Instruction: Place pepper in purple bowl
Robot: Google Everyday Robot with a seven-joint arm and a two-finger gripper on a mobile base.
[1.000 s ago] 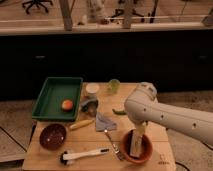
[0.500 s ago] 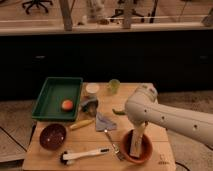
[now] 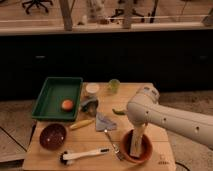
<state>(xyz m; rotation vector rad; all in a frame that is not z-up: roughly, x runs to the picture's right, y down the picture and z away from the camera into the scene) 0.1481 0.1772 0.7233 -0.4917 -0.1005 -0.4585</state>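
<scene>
— Where is the end effector?

— Above the front right of the wooden surface. The white arm comes in from the right, bends, and points almost straight down over the orange-brown bowl. The end effector hangs above that bowl's rim.

— Spread or pressed together?

— I cannot tell; the pale shape in the bowl does not separate clearly enough to judge.

— And the pepper?

— It lies on the surface, a small dark-green curve just left of the arm's bend, behind the orange-brown bowl. Nothing is gripping it.

— The purple bowl?

— Front left, well apart from the pepper, just in front of the green tray. Nothing shows inside it.

— What lies between them?

— A yellow elongated item just right of the purple bowl, then a grey-blue cloth-like piece and a fork near the orange-brown bowl. A white-handled brush lies along the front edge.

— Further back?

— An orange round thing in the tray, a pale green cup and a white container near the rear edge, and a grey object beside the tray.
</scene>
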